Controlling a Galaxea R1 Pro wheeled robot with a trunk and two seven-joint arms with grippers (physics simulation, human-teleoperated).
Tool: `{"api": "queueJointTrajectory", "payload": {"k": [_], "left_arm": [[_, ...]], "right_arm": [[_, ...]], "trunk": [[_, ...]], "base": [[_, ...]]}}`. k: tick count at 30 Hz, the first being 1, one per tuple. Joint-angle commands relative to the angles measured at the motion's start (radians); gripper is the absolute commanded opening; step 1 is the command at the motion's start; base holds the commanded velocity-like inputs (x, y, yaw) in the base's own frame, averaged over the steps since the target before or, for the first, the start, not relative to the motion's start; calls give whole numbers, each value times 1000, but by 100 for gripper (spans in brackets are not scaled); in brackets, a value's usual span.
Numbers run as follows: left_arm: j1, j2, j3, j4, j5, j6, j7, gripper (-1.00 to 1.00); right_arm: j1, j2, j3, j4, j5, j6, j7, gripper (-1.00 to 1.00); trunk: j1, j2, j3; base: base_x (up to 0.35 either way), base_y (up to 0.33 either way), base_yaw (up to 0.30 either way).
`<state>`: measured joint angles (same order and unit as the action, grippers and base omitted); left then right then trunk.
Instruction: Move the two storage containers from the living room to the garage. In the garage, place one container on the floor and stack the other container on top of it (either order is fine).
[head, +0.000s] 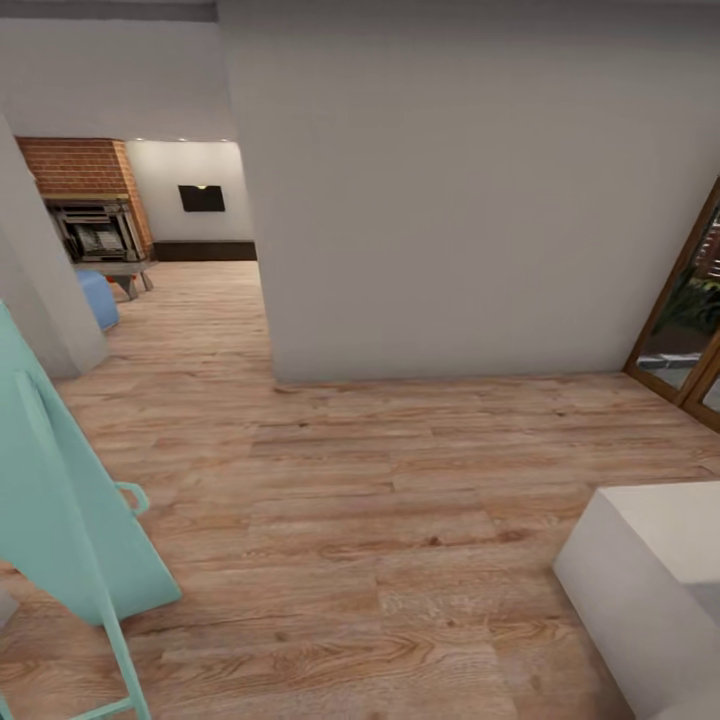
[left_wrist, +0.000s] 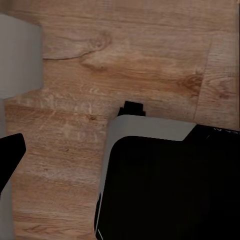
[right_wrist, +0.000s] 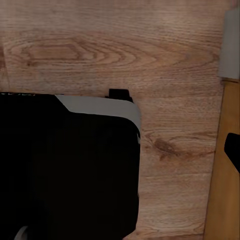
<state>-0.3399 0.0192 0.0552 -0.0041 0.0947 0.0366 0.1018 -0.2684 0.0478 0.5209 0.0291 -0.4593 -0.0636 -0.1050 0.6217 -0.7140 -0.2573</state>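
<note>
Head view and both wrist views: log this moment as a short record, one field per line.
location: hallway with light wood plank floor
ahead: plain grey-white wall
far left: brick fireplace, black wall TV
right edge: wood-framed glass door
near left: mint-green leaning frame
near right: white block
storage containers: none seen
wrist views: plank floor and the robot's dark base
gripper state: cannot tell

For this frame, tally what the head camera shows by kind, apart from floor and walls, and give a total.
Fireplace: 1
Wall TV: 1
Blue sofa: 1
Glass door: 1
Mint-green chair: 1
White block: 1
Storage containers: 0
Low table: 1
Low black cabinet: 1
Total: at least 8
</note>
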Motion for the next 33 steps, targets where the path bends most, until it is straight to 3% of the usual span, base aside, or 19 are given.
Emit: {"api": "queueJointTrajectory", "payload": {"k": [1, 33], "left_arm": [[-1, 0, 5, 0, 8, 3, 1, 100], [-1, -1, 5, 0, 8, 3, 1, 100]], "right_arm": [[-1, 2, 8, 3, -9, -5, 0, 100], [-1, 7, 8, 3, -9, -4, 0, 100]], "trunk": [[1, -1, -1], [1, -1, -1]], "base": [[323, 0, 0], [323, 0, 0]]}}
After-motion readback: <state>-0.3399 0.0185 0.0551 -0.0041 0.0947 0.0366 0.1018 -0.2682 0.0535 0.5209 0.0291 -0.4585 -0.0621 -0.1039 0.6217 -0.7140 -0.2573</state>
